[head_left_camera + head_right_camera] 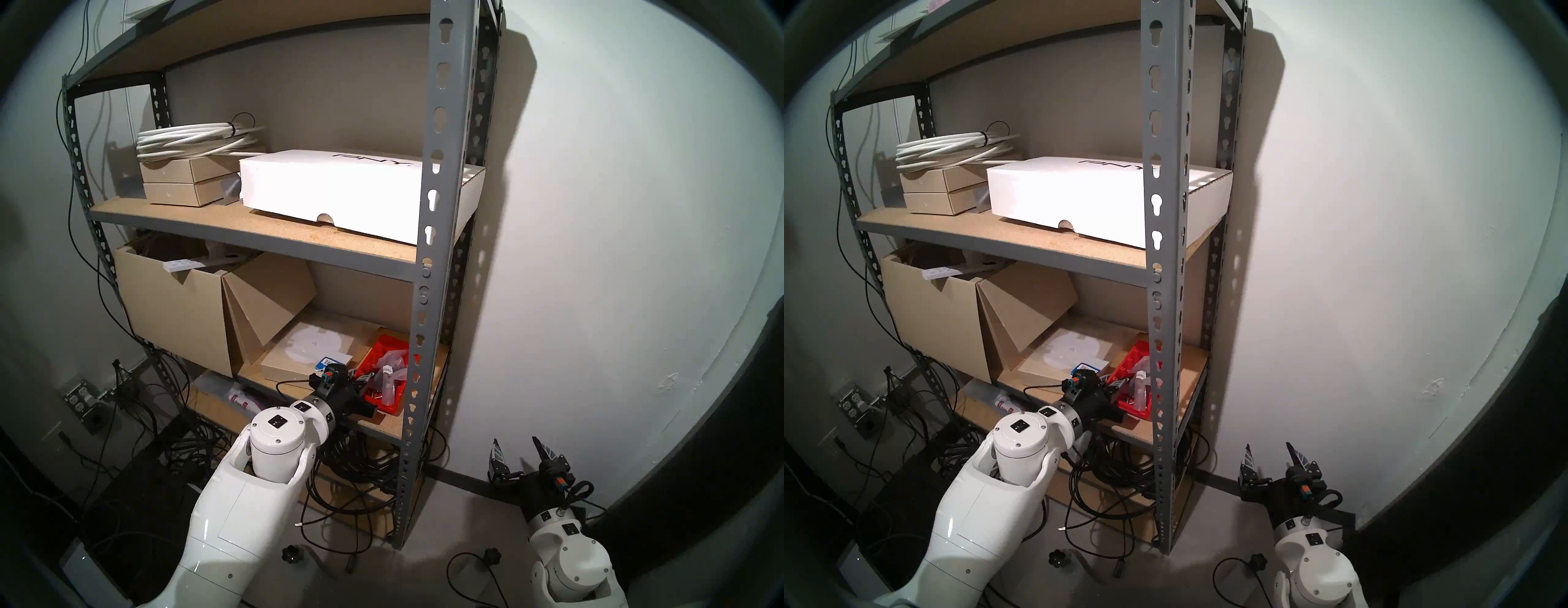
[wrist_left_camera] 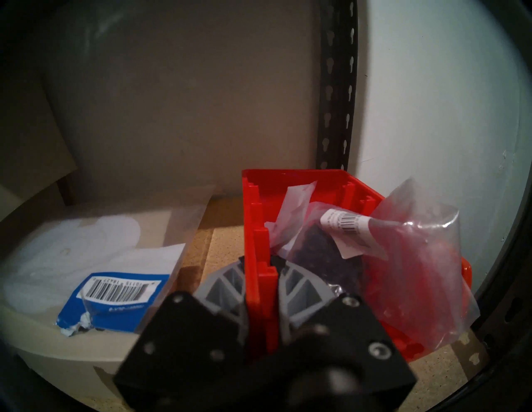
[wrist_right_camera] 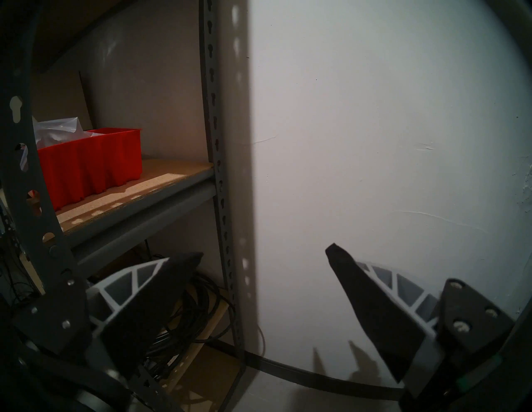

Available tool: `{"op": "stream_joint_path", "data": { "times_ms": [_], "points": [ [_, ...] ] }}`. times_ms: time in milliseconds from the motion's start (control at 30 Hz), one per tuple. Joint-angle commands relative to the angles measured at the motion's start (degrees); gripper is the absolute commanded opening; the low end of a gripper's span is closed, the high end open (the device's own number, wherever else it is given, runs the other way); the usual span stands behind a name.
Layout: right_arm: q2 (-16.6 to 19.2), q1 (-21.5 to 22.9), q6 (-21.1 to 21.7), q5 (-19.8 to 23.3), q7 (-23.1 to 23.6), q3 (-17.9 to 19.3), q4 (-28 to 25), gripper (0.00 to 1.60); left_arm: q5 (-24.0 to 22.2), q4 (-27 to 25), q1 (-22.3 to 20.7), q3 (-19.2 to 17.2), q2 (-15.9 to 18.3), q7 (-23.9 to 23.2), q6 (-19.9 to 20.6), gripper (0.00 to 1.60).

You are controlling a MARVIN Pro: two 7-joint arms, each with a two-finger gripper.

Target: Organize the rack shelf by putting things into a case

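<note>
Left gripper (image 2: pixel 260 267) is clamped on the left wall of the red parts bin (image 2: pixel 299 184), which sits on the rack shelf (image 1: pixel 382 424) at 3 o'clock, partly hidden by an upright (image 1: pixel 424 339). Clear hardware bags (image 2: pixel 408 244) are piled inside; contents are indistinct. Right gripper (image 3: pixel 263 259) is spread apart, empty.

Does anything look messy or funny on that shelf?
Yes. A crinkly plastic bag sticks out over the red bin's right wall instead of lying inside, and the left gripper is pinching the bin's left wall.
</note>
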Motion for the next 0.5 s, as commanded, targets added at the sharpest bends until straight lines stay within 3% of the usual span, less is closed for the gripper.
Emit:
{"op": "stream_joint_path", "data": {
  "times_ms": [0,467],
  "points": [
    [0.0,0.1,-0.1,0.0,0.0,0.0,-1.1,1.6,-3.2,-2.0,0.6,-1.7,-0.7,-1.5,-2.8,0.0],
    [0.0,0.1,-0.2,0.0,0.0,0.0,-1.0,1.6,-7.7,-4.1,-0.8,-3.0,-2.0,-4.4,0.3,0.0]
  ]
}}
